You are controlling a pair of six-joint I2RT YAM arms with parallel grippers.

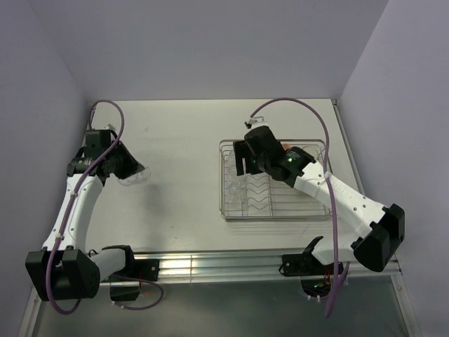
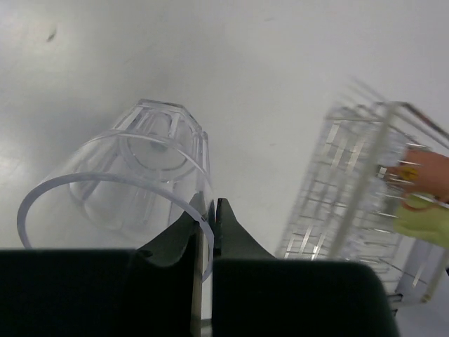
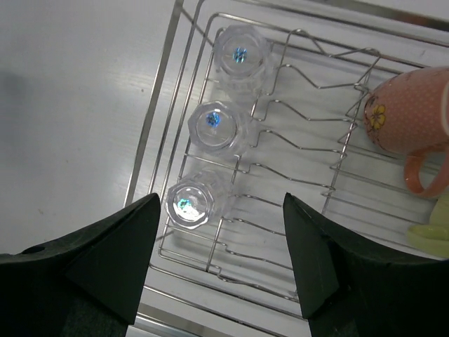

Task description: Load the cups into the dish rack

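Observation:
A clear glass tumbler (image 2: pixel 140 168) is held on its side above the table at the left, its open mouth toward my left wrist camera. My left gripper (image 2: pixel 210 210) is shut on the near wall of its rim, one finger inside and one outside. From above, that gripper (image 1: pixel 130 170) sits far left of the dish rack (image 1: pixel 273 217). My right gripper (image 3: pixel 221 198) hangs open above the rack's left part, holding nothing. Three clear tumblers (image 3: pixel 214 126) stand upside down in the rack's left column. A pink mug (image 3: pixel 407 119) and a yellow-green mug (image 3: pixel 431 235) sit at its right side.
The zigzag dividers (image 3: pixel 309 140) run down the rack's middle. Purple walls close in the table on the left, back and right. A metal rail (image 1: pixel 210 265) runs along the near edge between the arm bases.

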